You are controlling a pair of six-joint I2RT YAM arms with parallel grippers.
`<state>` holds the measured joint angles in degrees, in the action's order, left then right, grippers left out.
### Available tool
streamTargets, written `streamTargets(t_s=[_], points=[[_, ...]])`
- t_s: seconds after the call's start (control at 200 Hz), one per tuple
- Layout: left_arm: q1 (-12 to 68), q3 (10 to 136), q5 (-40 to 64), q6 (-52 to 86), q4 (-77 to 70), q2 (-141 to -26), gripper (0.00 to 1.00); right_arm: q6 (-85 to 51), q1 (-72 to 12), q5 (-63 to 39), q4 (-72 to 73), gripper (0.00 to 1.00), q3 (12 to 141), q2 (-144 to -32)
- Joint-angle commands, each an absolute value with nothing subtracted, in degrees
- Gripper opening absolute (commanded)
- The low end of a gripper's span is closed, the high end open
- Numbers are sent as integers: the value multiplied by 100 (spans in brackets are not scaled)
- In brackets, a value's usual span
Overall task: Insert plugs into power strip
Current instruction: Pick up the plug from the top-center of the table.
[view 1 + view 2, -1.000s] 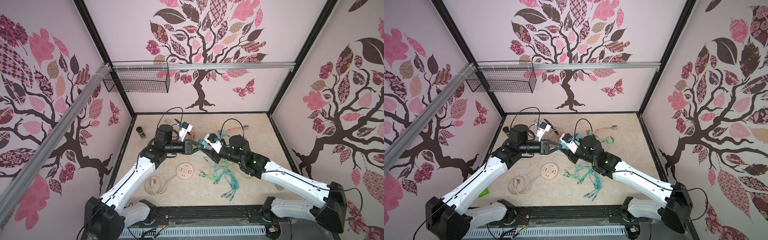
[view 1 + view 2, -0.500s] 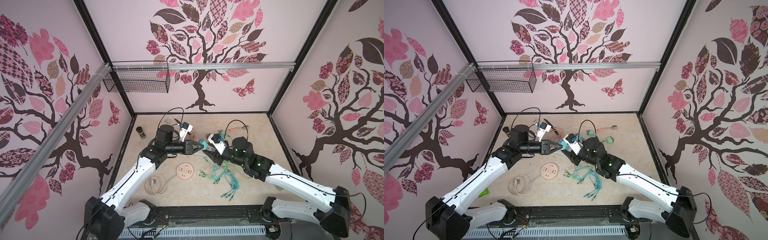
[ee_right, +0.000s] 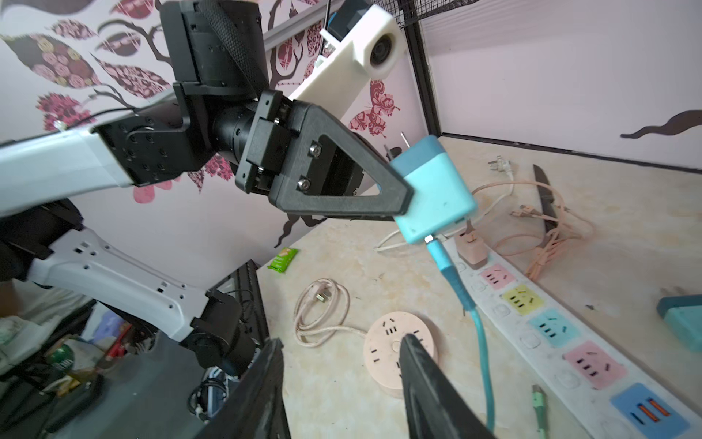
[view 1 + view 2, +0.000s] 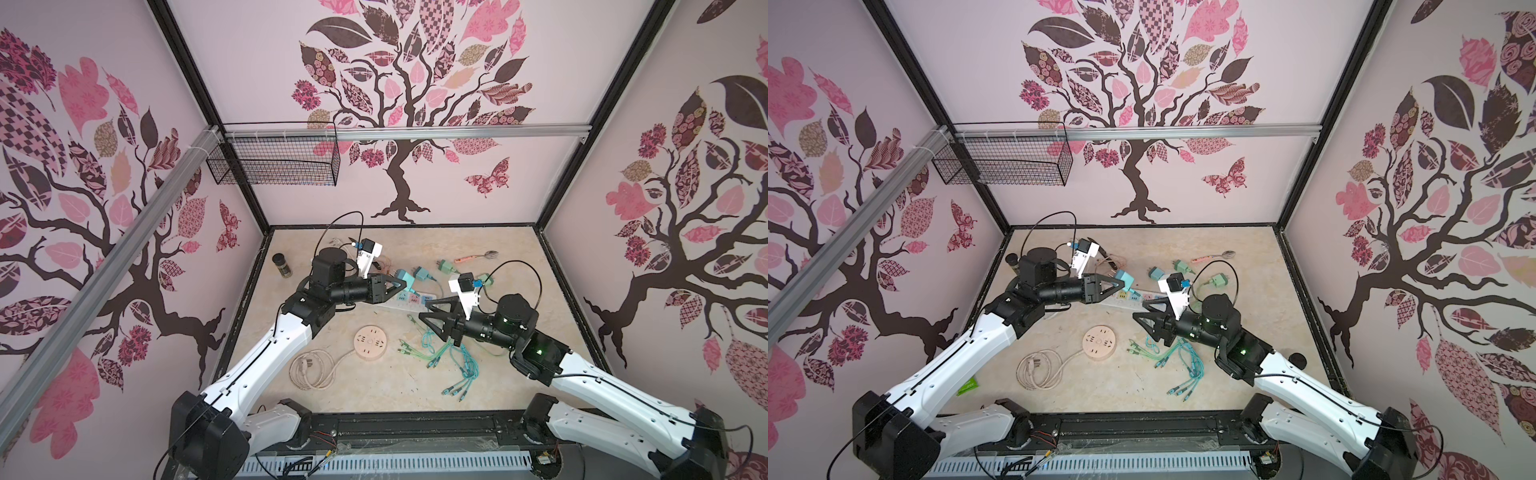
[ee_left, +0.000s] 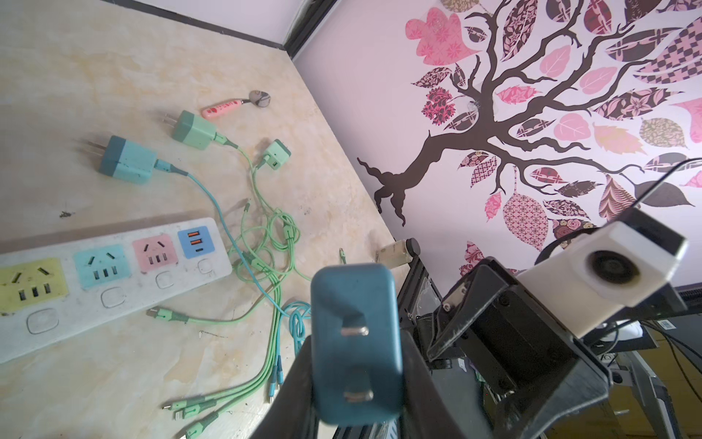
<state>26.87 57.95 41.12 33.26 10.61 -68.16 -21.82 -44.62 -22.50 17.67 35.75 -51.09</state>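
— Left gripper [image 4: 402, 284] is clenched on the teal plug [image 3: 433, 190], raised over the power strip [image 5: 133, 304]. Why do its prongs face the wrist?
— Wrong way for the sockets. Right gripper [image 3: 340, 347] hangs parted and empty nearby, probably to take it over and turn it.

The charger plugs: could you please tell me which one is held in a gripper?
The teal plug clamped in the left gripper, raised off the table; the others rest on it or in the power strip.
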Motion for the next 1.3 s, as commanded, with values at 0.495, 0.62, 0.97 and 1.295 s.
streamTargets(t_s=[0.495, 0.62, 0.97, 1.295], points=[[2655, 4846, 3955, 3969, -1404, -5945, 0, -4666, -4384, -2965, 6142, 58, 2841, -5981], [2664, 4731, 3971, 4128, -1667, -5881, 0, -4920, -4374, -3015, 6715, 58, 2924, -6327], [2711, 4224, 3817, 4537, -2549, -5611, 0, -4998, -4376, -2896, 6965, 52, 3125, -6609], [3189, 4117, 3548, 4442, -2793, -5587, 0, -5230, -4363, -2848, 7186, 48, 3414, -7092]])
